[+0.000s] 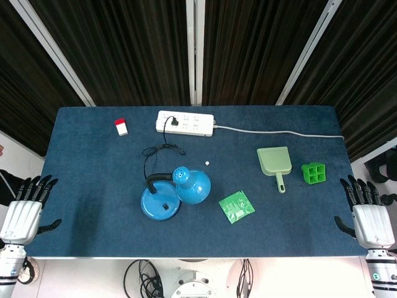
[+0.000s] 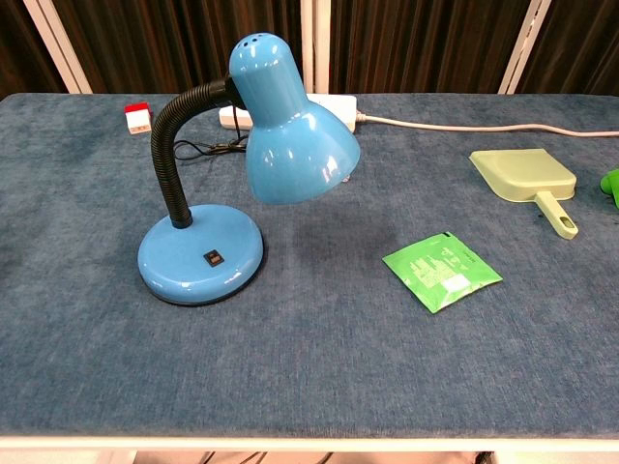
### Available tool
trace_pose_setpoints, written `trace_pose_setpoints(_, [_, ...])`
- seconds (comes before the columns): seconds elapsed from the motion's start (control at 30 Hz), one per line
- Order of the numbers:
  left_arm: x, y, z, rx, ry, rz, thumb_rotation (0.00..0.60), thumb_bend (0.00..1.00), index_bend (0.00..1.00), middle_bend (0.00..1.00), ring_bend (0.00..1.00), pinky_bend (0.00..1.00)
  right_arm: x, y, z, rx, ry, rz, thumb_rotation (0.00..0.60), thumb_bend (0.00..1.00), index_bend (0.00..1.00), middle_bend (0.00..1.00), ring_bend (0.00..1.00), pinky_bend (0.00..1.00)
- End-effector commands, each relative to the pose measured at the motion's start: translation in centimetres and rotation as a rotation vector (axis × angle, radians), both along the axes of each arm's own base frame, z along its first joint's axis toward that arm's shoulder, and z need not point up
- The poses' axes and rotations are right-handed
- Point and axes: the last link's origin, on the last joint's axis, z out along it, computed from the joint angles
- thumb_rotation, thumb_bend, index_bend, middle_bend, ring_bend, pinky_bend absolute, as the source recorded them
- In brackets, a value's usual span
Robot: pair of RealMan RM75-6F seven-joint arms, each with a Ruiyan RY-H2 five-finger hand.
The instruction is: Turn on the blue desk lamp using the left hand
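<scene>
The blue desk lamp (image 1: 177, 191) stands near the table's front middle, its round base (image 2: 200, 255) carrying a small black switch (image 2: 211, 257) on top. A black flexible neck (image 2: 172, 145) bends over to the blue shade (image 2: 288, 130), which points down and right; no light shows under it. My left hand (image 1: 25, 208) hangs off the table's left front edge, fingers spread and nothing in it, well left of the lamp. At the right front edge, my right hand (image 1: 367, 214) is likewise spread and empty. Neither hand appears in the chest view.
A white power strip (image 1: 185, 123) with the lamp's black cord plugged in lies at the back. A red and white block (image 1: 121, 126) sits back left. A green packet (image 1: 236, 206), a pale green dustpan (image 1: 275, 162) and a green grid block (image 1: 314, 173) lie to the right.
</scene>
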Motion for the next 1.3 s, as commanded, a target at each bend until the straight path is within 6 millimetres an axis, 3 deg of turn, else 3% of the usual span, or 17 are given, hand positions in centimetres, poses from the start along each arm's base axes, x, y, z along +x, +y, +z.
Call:
trace_pose_setpoints(0.03, [0.0,0.0,0.0,-0.001,0.000,0.004,0.600,0.03,0.10,0.07,0.00,0.00,-0.2,0.0,0.0,0.001,-0.001,-0.003,0.600,0.18,0.00,0.00,0.00,0.00])
trace_pose_setpoints(0.43, [0.4,0.0,-0.6,-0.027,0.000,-0.014,0.600,0.03,0.10,0.07,0.00,0.00,-0.1,-0.1,0.4,-0.012,-0.011,0.001,0.600,0.18,0.00,0.00,0.00,0.00])
trace_pose_setpoints(0.53, [0.5,-0.1,-1.3,-0.073,0.002,-0.019,0.600,0.03,0.10,0.09,0.01,0.08,-0.1,-0.2,0.4,-0.015,-0.010,0.006,0.600,0.18,0.00,0.00,0.00,0.00])
trace_pose_setpoints(0.67, [0.8,-0.5,-2.5,-0.104,-0.043,-0.049,0.600,0.04,0.12,0.27,0.20,0.35,-0.3,-0.1,0.3,-0.009,-0.012,0.001,0.600,0.18,0.00,0.00,0.00,0.00])
trace_pose_setpoints(0.8, [1.7,-1.1,-4.1,-0.181,-0.082,-0.106,0.600,0.19,0.23,0.67,0.65,0.70,-0.4,-0.1,0.4,-0.010,-0.017,-0.001,0.600,0.18,0.00,0.00,0.00,0.00])
trace_pose_setpoints(0.83, [2.0,-1.2,-4.7,-0.207,-0.080,-0.129,0.600,0.24,0.26,0.74,0.71,0.77,-0.5,-0.1,0.4,-0.010,-0.017,-0.001,0.600,0.18,0.00,0.00,0.00,0.00])
trace_pose_setpoints(0.97, [3.1,-1.9,-7.0,-0.314,-0.075,-0.173,0.600,0.35,0.28,0.82,0.79,0.85,-0.6,0.0,0.5,-0.014,-0.022,-0.004,0.600,0.18,0.00,0.00,0.00,0.00])
trace_pose_setpoints(1.3, [7.5,-0.3,-12.2,-0.470,-0.026,-0.278,0.600,0.37,0.20,0.84,0.79,0.85,-0.6,-0.1,0.6,-0.016,-0.025,-0.008,0.600,0.18,0.00,0.00,0.00,0.00])
